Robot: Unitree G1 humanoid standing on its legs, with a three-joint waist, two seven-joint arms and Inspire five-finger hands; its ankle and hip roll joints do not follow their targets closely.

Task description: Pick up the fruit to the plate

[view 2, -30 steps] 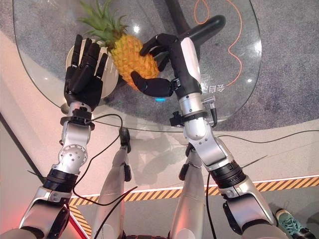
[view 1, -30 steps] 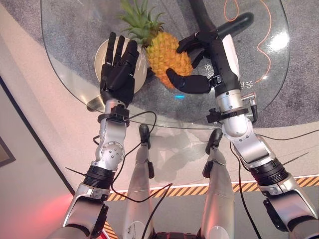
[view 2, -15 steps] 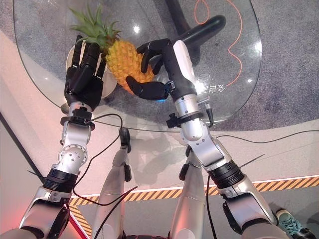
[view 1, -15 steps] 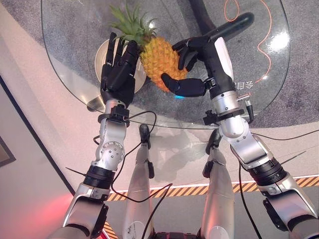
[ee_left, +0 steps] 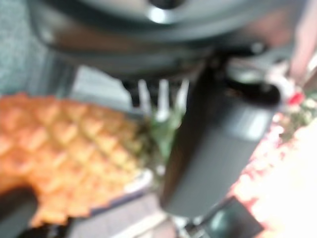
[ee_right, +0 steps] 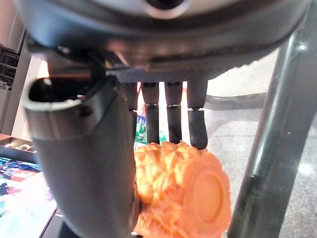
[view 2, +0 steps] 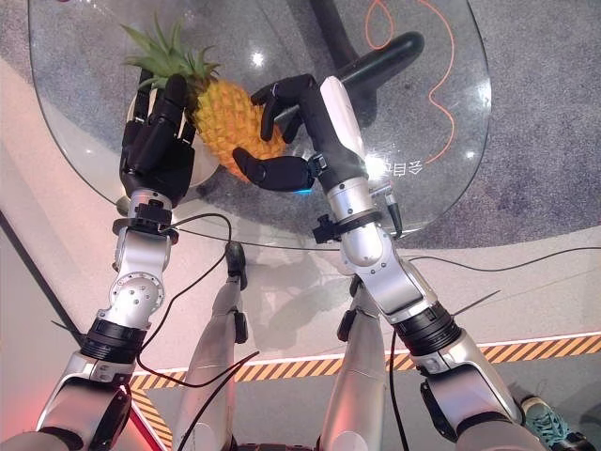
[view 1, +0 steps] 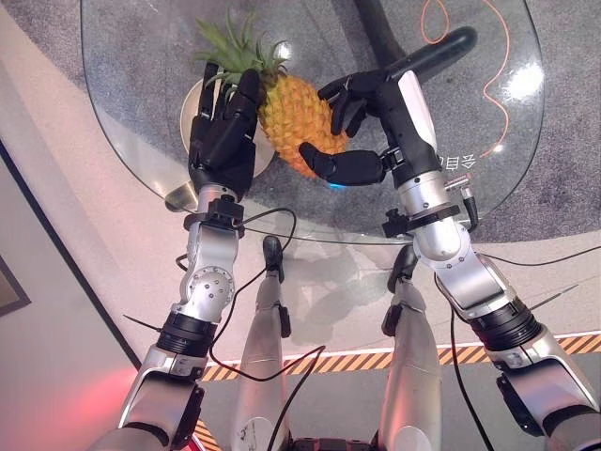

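Observation:
A yellow-orange pineapple (view 1: 293, 115) with a green crown (view 1: 233, 45) lies tilted over the glass table, crown toward the far left. My right hand (view 1: 368, 127) is shut on its body, with the thumb (view 1: 333, 167) on the near side and the fingers (ee_right: 173, 119) curled over the far side. The pineapple's base (ee_right: 198, 196) shows just past them. A beige plate (view 1: 185, 111) sits at the left, mostly covered by my left hand (view 1: 223, 136). That hand is open, its straight fingers against the pineapple's crown end (ee_left: 64, 144).
The round glass table (view 1: 310, 221) stands on a black base (view 1: 427, 52) seen through the glass. An orange cable (view 1: 493, 66) loops on the grey carpet beyond. A striped hazard tape line (view 1: 460, 349) crosses the floor nearer to me.
My right hand has carried the pineapple leftward toward the plate. Its crown now sits beside and above my left hand's fingers, which have stayed over the plate.

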